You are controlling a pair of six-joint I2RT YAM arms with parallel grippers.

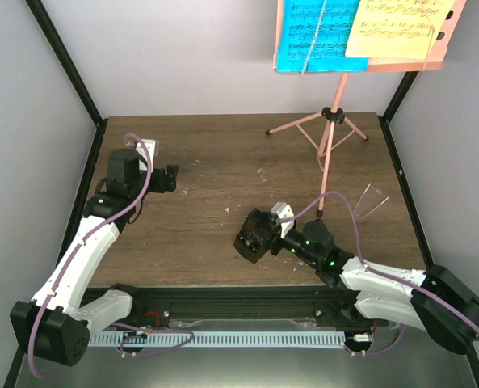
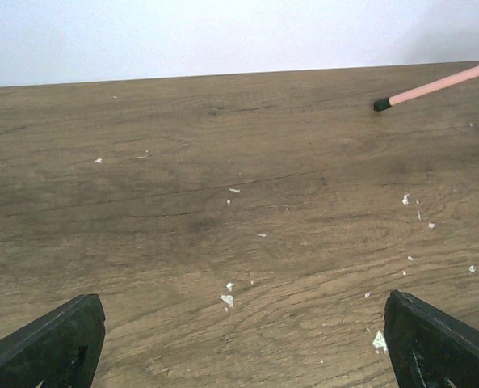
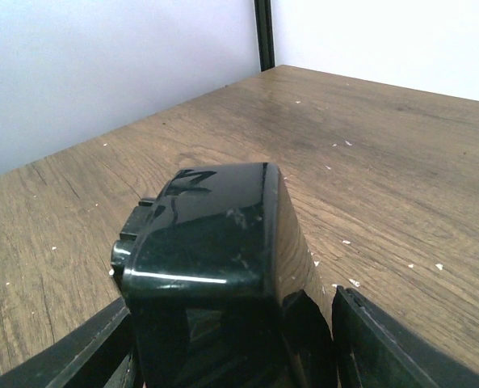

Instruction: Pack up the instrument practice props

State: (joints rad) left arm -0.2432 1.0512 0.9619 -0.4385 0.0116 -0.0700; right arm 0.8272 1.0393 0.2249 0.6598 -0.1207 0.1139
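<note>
Wood-grain bench (image 1: pixel 223 153), six o'clock: my right fingers (image 3: pixel 401 347) pinch the glossy black pyramid-shaped metronome (image 3: pixel 215 242) for packing; left fingers (image 2: pixel 45 347) spread, empty.

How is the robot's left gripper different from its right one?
The left gripper has its jaws wide open with nothing between them; the right gripper has its jaws shut on the black metronome. The left gripper is near the table's left edge; the right gripper is nearer the middle. Both have black jaws.

Glossy black plastic metronome (image 3: pixel 215 242); matt wood-grain table (image 2: pixel 223 162); smooth pink stand (image 1: pixel 368 66).
</note>
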